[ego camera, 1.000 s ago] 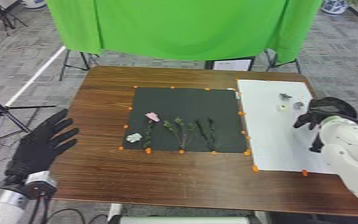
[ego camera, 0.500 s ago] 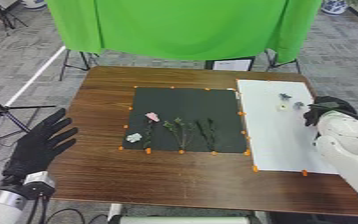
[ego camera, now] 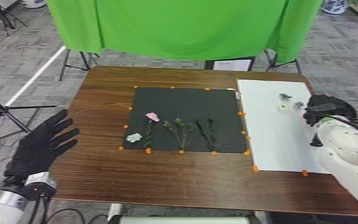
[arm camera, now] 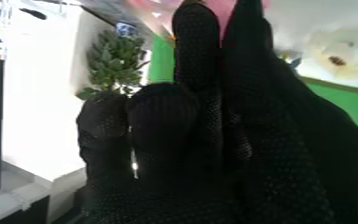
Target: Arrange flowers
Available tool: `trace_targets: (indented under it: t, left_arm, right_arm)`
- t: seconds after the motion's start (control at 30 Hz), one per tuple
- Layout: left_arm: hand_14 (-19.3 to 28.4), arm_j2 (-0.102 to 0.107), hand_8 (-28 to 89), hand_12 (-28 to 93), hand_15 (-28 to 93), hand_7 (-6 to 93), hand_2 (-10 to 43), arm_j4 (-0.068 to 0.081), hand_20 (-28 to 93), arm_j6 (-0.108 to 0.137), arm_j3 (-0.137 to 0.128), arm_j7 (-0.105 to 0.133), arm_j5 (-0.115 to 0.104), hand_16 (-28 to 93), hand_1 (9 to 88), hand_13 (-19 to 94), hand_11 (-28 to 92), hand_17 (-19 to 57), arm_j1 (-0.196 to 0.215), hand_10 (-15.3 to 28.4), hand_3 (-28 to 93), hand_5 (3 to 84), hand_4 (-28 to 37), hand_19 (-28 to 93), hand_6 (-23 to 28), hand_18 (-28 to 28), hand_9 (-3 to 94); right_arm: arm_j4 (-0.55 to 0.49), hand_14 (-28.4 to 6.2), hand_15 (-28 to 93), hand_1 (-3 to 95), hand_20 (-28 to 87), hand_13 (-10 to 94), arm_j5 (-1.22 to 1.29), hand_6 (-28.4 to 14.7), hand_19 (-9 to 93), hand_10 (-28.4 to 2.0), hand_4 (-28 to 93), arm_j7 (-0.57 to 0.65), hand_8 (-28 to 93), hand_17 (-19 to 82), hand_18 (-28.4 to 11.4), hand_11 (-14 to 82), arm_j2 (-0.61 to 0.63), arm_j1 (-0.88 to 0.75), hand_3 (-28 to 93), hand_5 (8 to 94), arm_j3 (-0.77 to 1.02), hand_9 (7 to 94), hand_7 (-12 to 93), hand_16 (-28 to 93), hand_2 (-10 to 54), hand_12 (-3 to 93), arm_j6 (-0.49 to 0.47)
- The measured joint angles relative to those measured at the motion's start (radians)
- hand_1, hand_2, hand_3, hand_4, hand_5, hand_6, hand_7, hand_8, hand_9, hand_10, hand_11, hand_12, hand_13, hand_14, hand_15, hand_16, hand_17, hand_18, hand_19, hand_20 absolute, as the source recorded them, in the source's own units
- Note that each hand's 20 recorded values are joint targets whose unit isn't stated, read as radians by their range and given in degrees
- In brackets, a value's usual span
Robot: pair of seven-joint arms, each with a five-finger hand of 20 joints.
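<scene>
The fingers of the right hand (ego camera: pixel 331 107) are drawn together and clamped on a pink bloom (arm camera: pixel 220 7), some of them with their tips lower than the others. That hand is at the right edge of the table, its fingers over the white sheet (ego camera: pixel 278 142). Near it, toward the sheet's far right corner, lie two grey-blue blooms (ego camera: pixel 286 96) and one pale bloom (ego camera: pixel 283 107), which has a brown centre in the right wrist view.

Left of the sheet is the black mat (ego camera: pixel 167 100). Along its near edge are one white flower (ego camera: pixel 134 137) by the near left corner, one pink flower (ego camera: pixel 152 116) with its stem running toward that edge, some branching green sprigs (ego camera: pixel 181 131) I can't count surely, and two dark green stems (ego camera: pixel 212 131) farther right. Orange pieces (ego camera: pixel 255 168) mark the edges: three on the mat's far edge, two on the sheet's near edge.

The left hand (ego camera: pixel 38 147) is by the table's (ego camera: pixel 158 175) left edge, fingers straight and spread apart.

Beyond the far edge hangs a green cloth (ego camera: pixel 175 30). Two blue-and-white pots (ego camera: pixel 334 6) stand on the floor behind, one at either side; the right one has green leaves in it.
</scene>
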Motion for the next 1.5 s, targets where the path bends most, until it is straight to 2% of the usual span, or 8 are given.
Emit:
trace_targets:
  t: [0.13,0.27,0.33,0.63,0.93,1.07,1.27,1.5]
  left_arm:
    - [15.1,0.001,-10,18,26,16.1,-2.6,0.001,9,0.000,0.002,0.000,0.000,1,23.0,15,14,-11.6,-0.001,10.7,70,24.4,-28.3,32,3.5,18.7,21.0]
    - [15.0,0.002,-10,18,26,16.1,-2.6,0.001,9,-0.001,0.002,-0.002,0.000,1,23.0,15,14,-11.6,-0.001,10.7,70,24.4,-28.3,32,3.5,18.7,21.0]
    - [15.1,0.002,-10,18,26,16.0,-2.6,0.002,9,-0.002,0.002,-0.003,0.000,1,23.0,15,14,-11.6,-0.001,10.7,70,24.4,-28.3,32,3.6,18.7,21.1]
    - [15.1,0.003,-10,18,26,16.1,-2.6,0.005,9,-0.005,0.003,-0.006,0.000,1,23.0,15,14,-11.7,-0.003,10.7,70,24.4,-28.3,33,3.5,18.7,21.0]
    - [15.1,0.006,-10,18,26,16.1,-2.5,0.008,9,-0.005,0.008,-0.007,0.000,1,23.2,15,14,-11.7,-0.007,10.7,70,24.3,-28.3,33,3.5,18.7,21.1]
    - [15.1,0.006,-10,18,26,16.1,-2.5,0.008,9,-0.005,0.009,-0.007,0.000,1,23.2,15,14,-11.6,-0.008,10.6,70,24.3,-28.3,32,3.5,18.7,21.0]
    - [15.1,0.007,-10,18,26,16.2,-2.4,0.008,9,-0.004,0.010,-0.006,0.000,1,23.3,15,14,-11.6,-0.008,10.6,70,24.1,-28.3,32,3.4,18.6,21.0]
    - [15.0,0.006,-10,18,26,16.2,-2.4,0.007,9,-0.004,0.008,-0.005,0.000,1,23.3,15,14,-11.7,-0.004,10.6,71,24.1,-28.3,32,3.4,18.7,21.0]
  right_arm:
    - [-0.003,-5.4,74,42.1,48,71,-0.026,1.9,89,-5.9,-28,-0.004,0,33,-19.2,20.6,0.006,-0.013,84,59.9,-0.004,81.6,51,31,-9.5,47.4,0.092]
    - [-0.042,-6.1,78,29.0,50,68,-0.025,-0.5,89,-11.1,-28,0.002,-18,32,-20.3,57.1,0.012,-0.040,89,49.6,0.027,55.8,53,30,-9.5,39.7,0.119]
    - [-0.064,-5.9,79,26.5,50,67,-0.028,-1.8,89,-12.6,-28,0.005,-22,32,-20.4,62.9,0.016,-0.045,90,44.8,0.035,48.9,57,31,-9.5,41.9,0.083]
    - [-0.074,-9.3,79,21.7,50,56,-0.035,-5.5,86,-14.5,-28,0.016,-21,28,-20.6,49.9,0.019,-0.047,89,34.1,0.035,36.9,52,28,-9.5,33.0,0.052]
    - [-0.051,-6.3,73,31.0,48,65,-0.020,-2.1,87,-11.3,-28,0.048,-20,32,-19.8,42.8,0.005,-0.026,89,47.1,0.016,55.8,49,27,-9.5,27.7,-0.044]
    - [-0.021,-4.2,69,47.2,45,77,-0.014,1.7,93,-6.1,-28,0.024,2,40,-19.0,25.3,-0.001,-0.021,82,63.7,-0.001,81.4,54,30,-9.5,50.9,0.008]
    - [0.016,-3.9,68,47.3,45,79,-0.016,1.1,93,-5.8,-28,-0.094,3,42,-18.8,26.0,0.000,-0.039,86,68.0,-0.012,84.8,54,30,-9.5,53.1,0.231]
    - [-0.037,-4.2,69,46.7,46,79,-0.057,0.7,93,-6.2,-27,-0.083,3,42,-19.0,27.6,0.003,-0.062,87,68.1,0.010,84.5,55,31,-9.5,54.7,0.240]
